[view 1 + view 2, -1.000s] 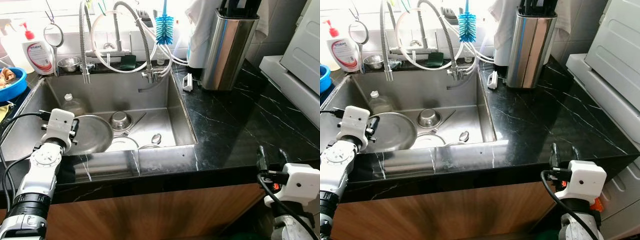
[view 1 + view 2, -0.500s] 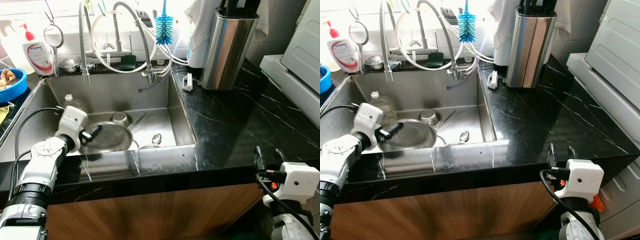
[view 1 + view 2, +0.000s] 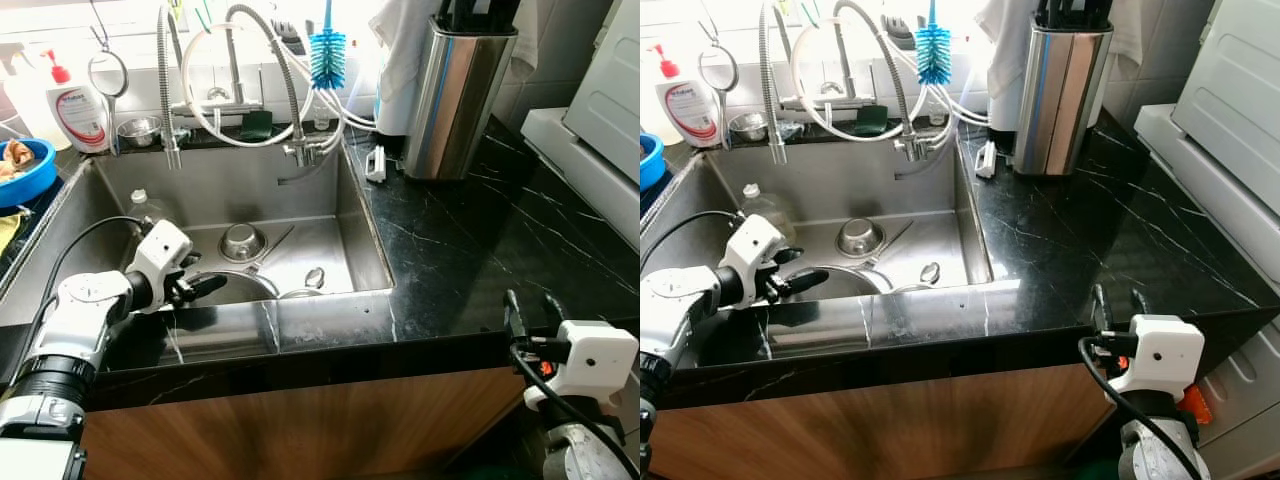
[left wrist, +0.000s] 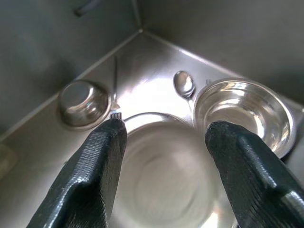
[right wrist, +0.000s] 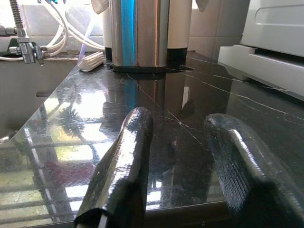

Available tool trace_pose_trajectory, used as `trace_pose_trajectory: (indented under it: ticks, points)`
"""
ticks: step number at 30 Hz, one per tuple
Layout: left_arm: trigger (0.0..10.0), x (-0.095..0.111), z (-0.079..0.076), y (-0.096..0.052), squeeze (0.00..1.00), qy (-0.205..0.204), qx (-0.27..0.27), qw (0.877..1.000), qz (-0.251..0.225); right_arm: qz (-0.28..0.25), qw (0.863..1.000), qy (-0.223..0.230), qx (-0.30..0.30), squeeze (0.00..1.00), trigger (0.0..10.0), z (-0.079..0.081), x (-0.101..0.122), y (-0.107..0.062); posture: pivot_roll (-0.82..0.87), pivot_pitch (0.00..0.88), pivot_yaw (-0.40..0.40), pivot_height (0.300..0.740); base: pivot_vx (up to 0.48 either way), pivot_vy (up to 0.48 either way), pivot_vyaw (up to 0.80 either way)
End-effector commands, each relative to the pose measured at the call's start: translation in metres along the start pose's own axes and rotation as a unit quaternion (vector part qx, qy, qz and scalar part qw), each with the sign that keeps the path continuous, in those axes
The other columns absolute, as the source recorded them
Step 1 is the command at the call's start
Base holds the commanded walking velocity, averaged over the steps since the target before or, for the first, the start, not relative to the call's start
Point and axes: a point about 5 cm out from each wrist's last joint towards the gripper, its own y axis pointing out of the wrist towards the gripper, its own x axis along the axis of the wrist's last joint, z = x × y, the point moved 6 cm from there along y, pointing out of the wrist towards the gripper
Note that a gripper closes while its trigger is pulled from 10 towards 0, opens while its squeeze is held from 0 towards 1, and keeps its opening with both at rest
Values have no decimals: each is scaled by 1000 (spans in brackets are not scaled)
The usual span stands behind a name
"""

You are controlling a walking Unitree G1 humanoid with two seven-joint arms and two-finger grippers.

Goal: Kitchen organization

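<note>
Black marble countertop (image 3: 470, 240), wooden cabinet front (image 3: 300, 430)

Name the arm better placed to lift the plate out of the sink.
Left. The left gripper hangs open inside the sink, right over the plate. The right gripper sits low at the counter's front edge.

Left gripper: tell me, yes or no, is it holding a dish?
No, the left gripper hangs open above a steel plate in the sink, with nothing between its fingers.
</note>
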Motion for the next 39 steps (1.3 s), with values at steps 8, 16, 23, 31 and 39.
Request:
trace_pose_trajectory:
  ticks: [8,16,23,31,39]
  points:
    - [10000,11,18,2,0,-7,64,998,-22,13,1000,4,7,0,10000,4,-5,1,31,30,29,740,0,0,0]
    - [10000,37,52,-13,0,-24,266,954,-133,-22,1000,3,-12,0,10000,-3,12,8,28,32,23,740,0,0,0]
    - [10000,59,56,-41,0,-3,350,913,-210,-45,999,1,-17,0,10000,-4,24,12,29,33,12,740,0,0,0]
    - [10000,65,33,-75,0,44,390,888,-239,-52,998,1,-26,0,10000,-6,29,11,37,35,-17,740,0,0,0]
    - [10000,49,27,-96,0,35,427,878,-216,-52,998,-4,-21,0,10000,-3,31,9,34,31,-24,740,0,0,0]
